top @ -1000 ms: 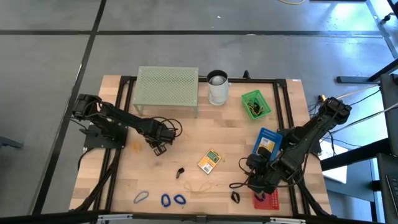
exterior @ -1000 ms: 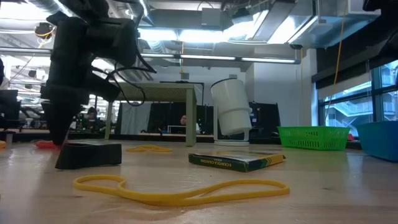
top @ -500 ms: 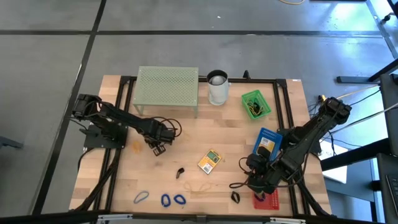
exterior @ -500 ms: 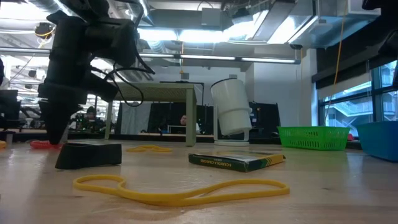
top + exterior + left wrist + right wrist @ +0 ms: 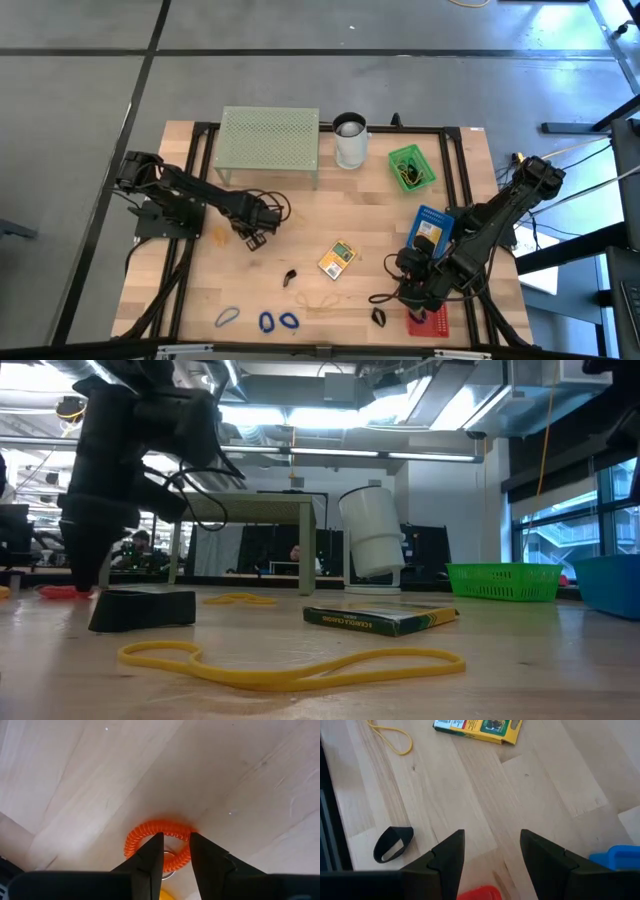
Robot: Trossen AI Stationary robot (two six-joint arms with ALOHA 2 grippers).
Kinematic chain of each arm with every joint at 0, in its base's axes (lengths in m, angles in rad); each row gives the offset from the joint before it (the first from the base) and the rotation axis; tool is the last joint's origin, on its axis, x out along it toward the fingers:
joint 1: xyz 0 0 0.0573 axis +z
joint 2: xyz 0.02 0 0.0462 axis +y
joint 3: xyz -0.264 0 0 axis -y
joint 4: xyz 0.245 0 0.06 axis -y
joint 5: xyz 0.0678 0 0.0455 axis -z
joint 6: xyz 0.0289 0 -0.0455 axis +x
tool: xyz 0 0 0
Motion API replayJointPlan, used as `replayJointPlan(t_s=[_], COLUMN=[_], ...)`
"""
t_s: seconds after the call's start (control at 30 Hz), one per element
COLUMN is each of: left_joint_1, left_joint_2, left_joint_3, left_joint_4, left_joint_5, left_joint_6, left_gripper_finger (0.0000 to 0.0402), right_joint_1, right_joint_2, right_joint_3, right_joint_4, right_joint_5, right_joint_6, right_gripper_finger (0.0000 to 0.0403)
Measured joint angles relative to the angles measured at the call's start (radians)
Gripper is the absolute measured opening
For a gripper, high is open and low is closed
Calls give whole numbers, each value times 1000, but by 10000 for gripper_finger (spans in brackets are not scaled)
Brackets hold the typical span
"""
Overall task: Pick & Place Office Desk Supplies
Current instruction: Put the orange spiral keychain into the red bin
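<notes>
An orange coiled band point(image 5: 145, 831) lies flat on the wooden table left of centre. My left gripper point(image 5: 175, 836) point(image 5: 252, 238) points straight down over it, open by a narrow gap. One fingertip stands inside the loop and the other at the loop's outer edge. My right gripper point(image 5: 492, 837) point(image 5: 398, 287) hangs open above the table at the near right, with nothing between its fingers. Loose supplies lie on the table: a yellow crayon box point(image 5: 338, 259), a black binder clip point(image 5: 290, 276), a yellow rubber band point(image 5: 320, 299), blue bands point(image 5: 277, 321) and a black loop point(image 5: 392, 845). My left gripper has its fingertips point(image 5: 156, 840) down at the orange band's arc point(image 5: 175, 826), coming from above. A short stretch of the arc shows in the gap between them. The band lies flat on the table. Whether the fingers touch it, I cannot tell.
A pale green mesh stand point(image 5: 270, 140) and a white cup point(image 5: 350, 140) stand at the far edge. A green basket point(image 5: 412, 167), a blue box point(image 5: 430, 228) and a red basket point(image 5: 428, 320) sit on the right side. Bare wood lies in the table's middle.
</notes>
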Motion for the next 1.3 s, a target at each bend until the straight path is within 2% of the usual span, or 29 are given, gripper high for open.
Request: replayJointPlan(t_s=[0.3,0.57,0.67,1.0,1.3], left_joint_1=[-48,-167,-213,-281,-280], left_joint_2=[-97,-163,-163,-163,-168], left_joint_3=[1,-12,-37,-88,-242], left_joint_4=[-13,-8,13,48,259], left_joint_5=[18,-145,-193,-222,-252], left_joint_6=[-95,-310,-321,-343,-357], left_gripper_finger=[88,88,90,132,164], right_joint_1=[0,0,0,0,0], right_joint_2=[0,0,0,0,0], right_joint_3=[0,0,0,0,0], right_joint_4=[9,26,30,77,81], right_joint_5=[-23,-24,-24,-27,-27], right_joint_6=[-3,-3,-4,-6,-5], right_gripper_finger=[194,194,194,194,194])
